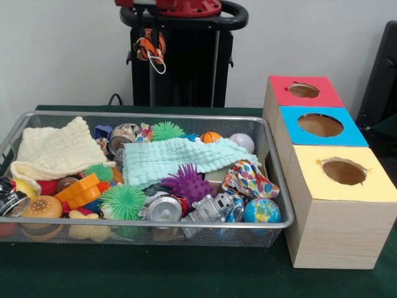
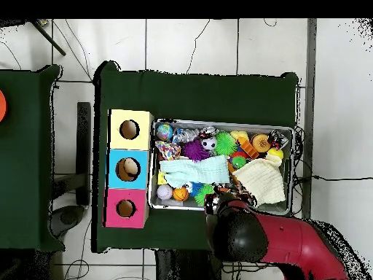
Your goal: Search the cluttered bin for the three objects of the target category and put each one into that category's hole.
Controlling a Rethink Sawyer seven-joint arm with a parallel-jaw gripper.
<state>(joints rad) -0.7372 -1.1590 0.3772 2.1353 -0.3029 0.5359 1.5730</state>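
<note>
The bin (image 1: pixel 25 127) is sitting on the green table (image 1: pixel 155 273) with its long axis running left to right in the front view, its long sides facing toward and away from the robot. Inside it, a cream cloth (image 1: pixel 53 152) is lying at the bin's left end, a mint cloth (image 1: pixel 170 158) across its middle, a purple spiky ball (image 1: pixel 186 182) in front of that, and a globe ball (image 1: pixel 261 211) at its right front corner. Just right of the bin, three boxes are standing in a row, topped red (image 1: pixel 307 91), blue (image 1: pixel 321 126) and yellow (image 1: pixel 344 174). The front view is showing the pedestal and the gripper; the overhead view is showing the arm (image 2: pixel 291 244) reaching over the bin's (image 2: pixel 294 157) robot-side rim. There the gripper (image 2: pixel 222 197) is mostly hidden under the arm's black head, so whether it is apart or together cannot be told; the bin is lying directly beneath and beyond it.
</note>
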